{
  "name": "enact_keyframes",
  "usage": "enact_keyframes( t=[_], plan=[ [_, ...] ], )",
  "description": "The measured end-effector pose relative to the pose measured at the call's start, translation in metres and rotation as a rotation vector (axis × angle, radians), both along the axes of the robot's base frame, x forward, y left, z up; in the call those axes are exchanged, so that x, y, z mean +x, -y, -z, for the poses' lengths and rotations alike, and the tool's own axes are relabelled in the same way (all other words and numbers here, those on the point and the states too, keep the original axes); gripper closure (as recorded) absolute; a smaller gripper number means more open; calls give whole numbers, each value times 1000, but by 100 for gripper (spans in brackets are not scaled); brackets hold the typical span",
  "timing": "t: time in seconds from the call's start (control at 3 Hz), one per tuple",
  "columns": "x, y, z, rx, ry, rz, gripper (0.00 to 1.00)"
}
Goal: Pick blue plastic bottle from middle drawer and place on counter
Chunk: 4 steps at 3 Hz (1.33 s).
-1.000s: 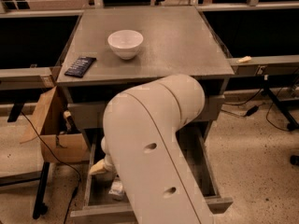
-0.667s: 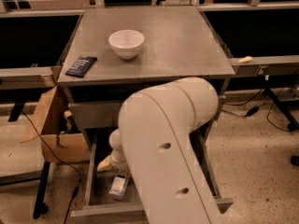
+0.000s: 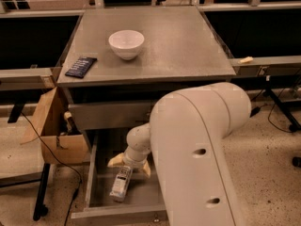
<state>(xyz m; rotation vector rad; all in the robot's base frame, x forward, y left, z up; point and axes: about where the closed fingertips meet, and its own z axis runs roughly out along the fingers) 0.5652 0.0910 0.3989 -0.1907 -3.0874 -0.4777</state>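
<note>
Your pincer (image 3: 130,165) sits low inside the open middle drawer (image 3: 92,175), at the end of the big cream arm (image 3: 197,149); its two yellowish fingers (image 3: 115,160) are spread apart, gripping nothing; you can see the blue plastic bottle (image 3: 121,184) lying on its side on the drawer floor, its upper end just below and between those fingers; whether they touch it you cannot tell. Up on the counter (image 3: 183,41) stand a white bowl (image 3: 126,43) and, near the left edge, a dark flat packet (image 3: 81,67).
</note>
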Motion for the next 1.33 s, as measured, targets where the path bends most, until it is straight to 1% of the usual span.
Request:
enact_keyframes(
  t=[0.33, 1.0, 1.33],
  plan=[
    [-7, -3, 3, 9, -8, -10, 0],
    [-24, -34, 12, -5, -25, -71, 0],
    [-28, -41, 20, -17, -41, -82, 18]
  ],
)
